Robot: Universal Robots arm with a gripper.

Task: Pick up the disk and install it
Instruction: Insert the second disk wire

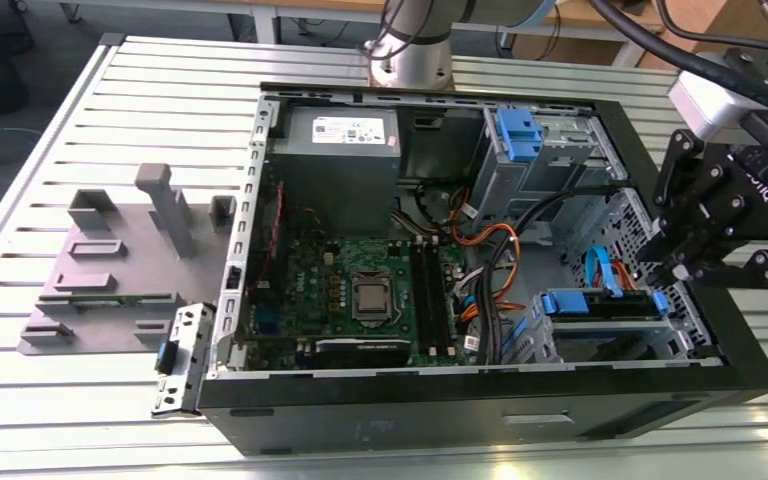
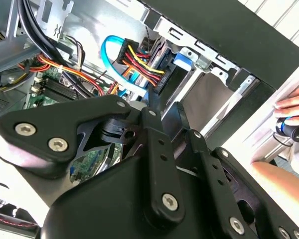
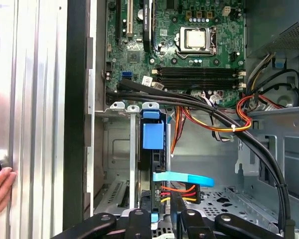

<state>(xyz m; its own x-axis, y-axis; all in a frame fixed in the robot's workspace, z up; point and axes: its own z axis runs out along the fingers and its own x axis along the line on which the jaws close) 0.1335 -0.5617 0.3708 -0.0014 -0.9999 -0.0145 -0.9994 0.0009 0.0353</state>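
The disk sits edge-up in the drive cage at the front corner of the open computer case, its blue end tab facing the motherboard; in the first wrist view the disk stands in its slot with a light-blue data cable and red-yellow power wires plugged in behind. The gripper hangs just above the case's edge beside that cage, and whether its fingers are apart I cannot tell. A person's hand rests on the slatted table outside the case.

Disk seated edge-up in drive cage slot, blue tab outward, cables attached.
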